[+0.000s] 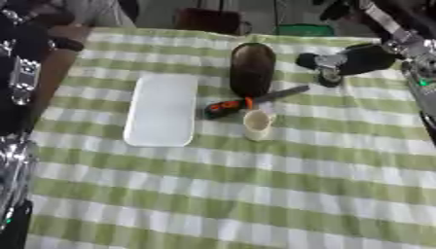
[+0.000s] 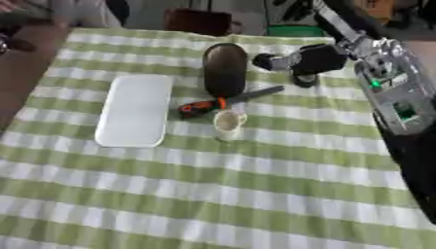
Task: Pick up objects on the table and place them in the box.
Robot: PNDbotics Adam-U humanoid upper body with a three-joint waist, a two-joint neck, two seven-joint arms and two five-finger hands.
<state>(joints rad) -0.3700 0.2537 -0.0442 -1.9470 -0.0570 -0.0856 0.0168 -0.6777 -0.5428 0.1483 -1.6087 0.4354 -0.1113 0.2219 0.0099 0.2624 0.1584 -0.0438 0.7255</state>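
Observation:
A white flat rectangular tray (image 1: 162,109) lies left of centre on the green-and-white checked table (image 1: 255,194). Right of it stands a dark brown oval object (image 1: 252,68). Just below that, a tool with a black-and-orange handle and grey blade (image 1: 251,103) lies slanted. A small white cup (image 1: 257,124) sits against the tool. My right hand (image 2: 311,59), black with a silver part, hovers at the upper right, beside the oval object and just above a small dark round thing (image 2: 304,79). Black and silver parts of my left arm (image 1: 19,80) show along the left edge.
Beyond the table's far edge stand a dark brown object (image 1: 208,19) and a green one (image 1: 302,30). My right forearm (image 2: 396,97) runs down the right side. The near half of the table holds only the cloth.

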